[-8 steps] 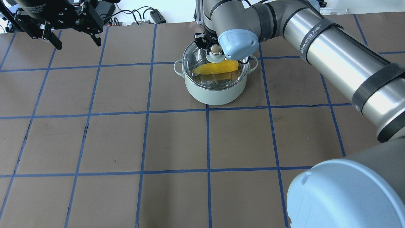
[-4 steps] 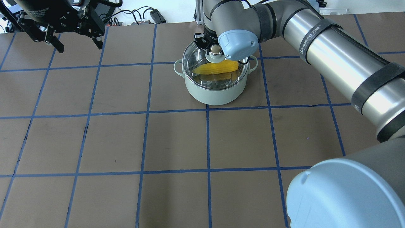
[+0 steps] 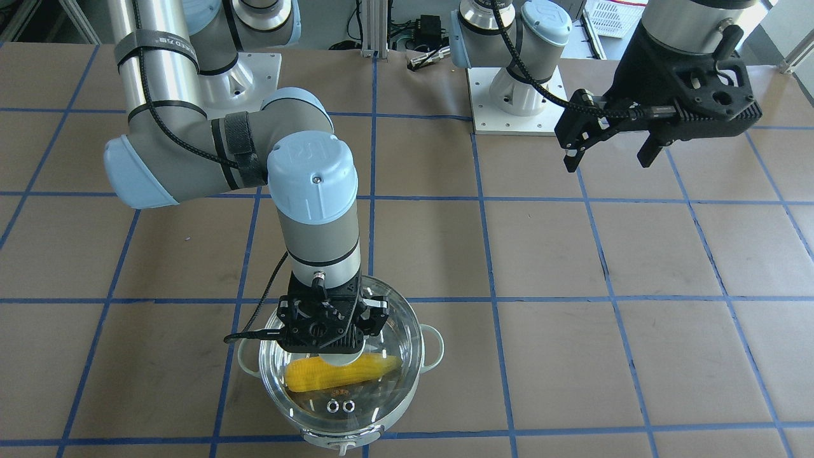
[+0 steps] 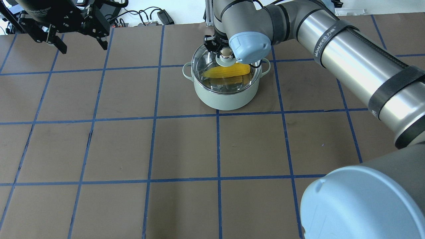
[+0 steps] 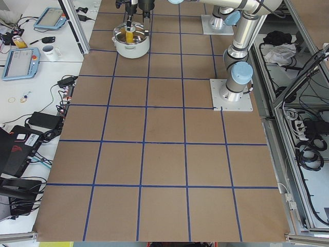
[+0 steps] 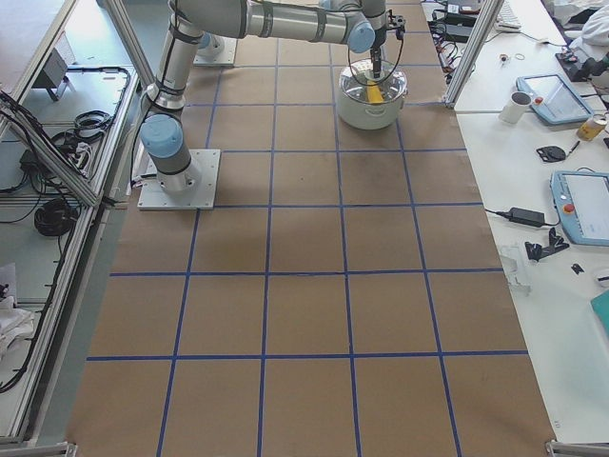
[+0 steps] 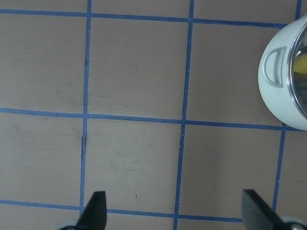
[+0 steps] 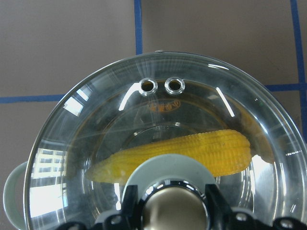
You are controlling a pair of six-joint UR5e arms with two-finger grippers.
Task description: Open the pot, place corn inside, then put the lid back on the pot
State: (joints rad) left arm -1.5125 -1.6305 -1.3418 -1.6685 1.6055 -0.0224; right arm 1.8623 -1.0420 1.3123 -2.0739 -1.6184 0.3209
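Right gripper (image 8: 175, 215) clamps the knob (image 4: 226, 52) of the lid (image 8: 76, 143) — only its wrist view shows us fingers pressed on both sides — with the lid seated on the pot (image 4: 225, 99) and the corn (image 8: 192, 148) lying inside, just below. Side views place the pot near the far edge of the bench (image 6: 304, 314); we see the left gripper (image 3: 606, 164) hanging spread wide, well apart from it.

A brown table (image 4: 186, 149) gridded with blue tape (image 4: 218, 149), flanked by a white bench (image 6: 504, 162) holding a mug (image 6: 520, 107)
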